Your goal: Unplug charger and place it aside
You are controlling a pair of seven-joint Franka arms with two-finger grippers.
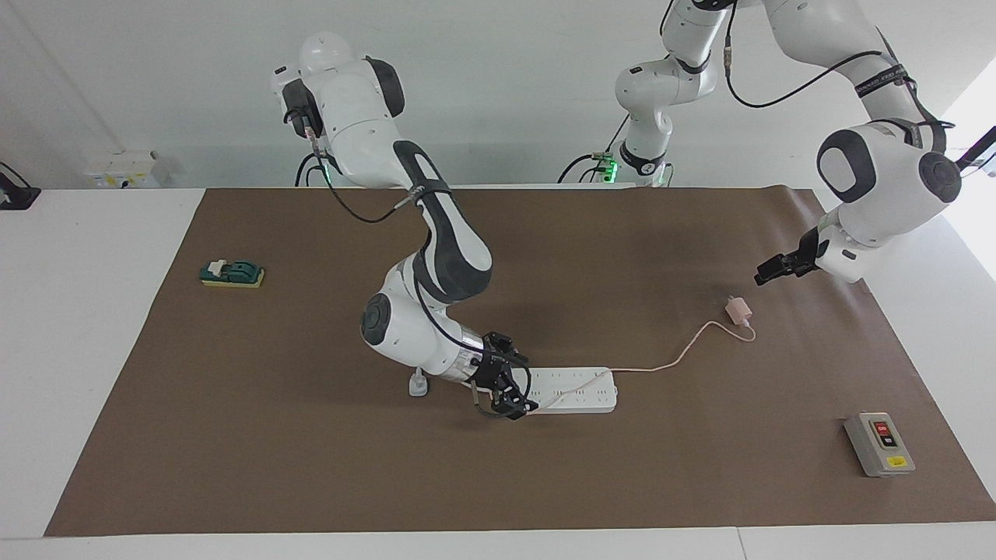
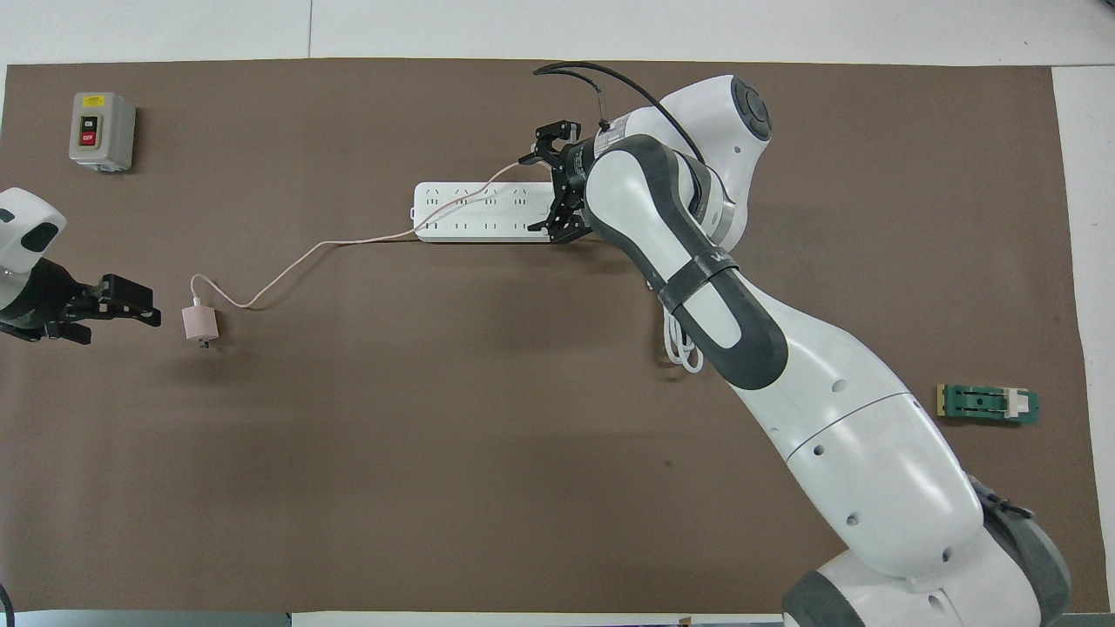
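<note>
The charger (image 1: 737, 309), a small pale pink cube, lies on the brown mat toward the left arm's end, clear of the sockets; it also shows in the overhead view (image 2: 199, 324). Its thin pink cable (image 1: 677, 354) runs back and lies across the white power strip (image 1: 580, 390) in the overhead view (image 2: 475, 209). My left gripper (image 1: 769, 271) hangs open and empty in the air just beside the charger, apart from it (image 2: 139, 303). My right gripper (image 1: 515, 386) is open, low at the power strip's end toward the right arm (image 2: 557, 187), fingers spread across its width.
A grey switch box (image 1: 879, 443) stands farther from the robots at the left arm's end (image 2: 102, 131). A white three-pin plug (image 1: 418, 385) with thick cord lies by the right arm's wrist. A green part on a yellow pad (image 1: 232, 274) sits toward the right arm's end.
</note>
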